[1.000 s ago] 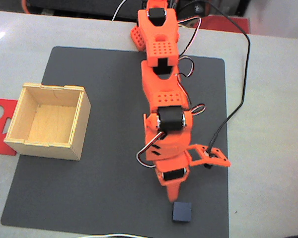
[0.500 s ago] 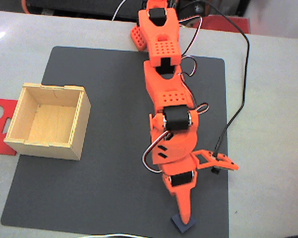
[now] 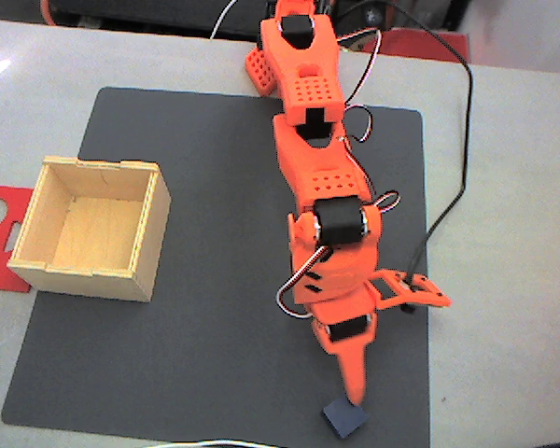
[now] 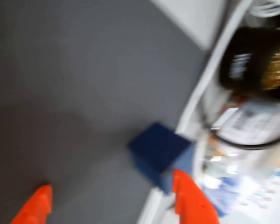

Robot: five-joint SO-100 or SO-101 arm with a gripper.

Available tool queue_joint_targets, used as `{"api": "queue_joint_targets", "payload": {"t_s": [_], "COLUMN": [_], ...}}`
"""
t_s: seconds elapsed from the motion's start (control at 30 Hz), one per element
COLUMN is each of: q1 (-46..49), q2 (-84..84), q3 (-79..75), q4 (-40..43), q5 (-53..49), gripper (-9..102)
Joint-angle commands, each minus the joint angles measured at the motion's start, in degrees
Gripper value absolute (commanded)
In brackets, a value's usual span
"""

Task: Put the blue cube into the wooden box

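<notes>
Near the dark grey mat's (image 3: pixel 168 355) front edge, the small navy-blue cube (image 3: pixel 343 418) was nudged askew by the orange gripper (image 4: pixel 109 198), jaws spread, leaving it ungrasped.

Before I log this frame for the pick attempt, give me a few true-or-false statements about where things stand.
1. The blue cube sits on the dark mat near its lower edge in the fixed view. True.
2. The cube is inside the wooden box. False: the box holds nothing, and the cube lies far to its right in the fixed view.
3. The hand is open in the wrist view. True: its two orange fingertips stand well apart, one of them at the cube's edge.
4. The hand has lifted the cube off the mat. False: the cube rests on the mat.
5. A red flat piece lies inside the box. False: it lies beside the box, at the fixed view's left edge.
</notes>
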Motion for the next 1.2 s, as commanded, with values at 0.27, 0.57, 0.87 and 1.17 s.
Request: {"api": "queue_joint_targets", "payload": {"t_s": [0.27,0.57,0.87,1.17], "q1": [7.1,7.6,3.5,2.9], "q2": [3.2,11.4,6.8,3.9], "q3": [-1.9,2.5,2.5,2.5], "q4": [13.8,5.3,-18.4,-32.0], "q5": [0.2,2.4,-1.1,-4.4], "gripper": [31,32,33,31]}}
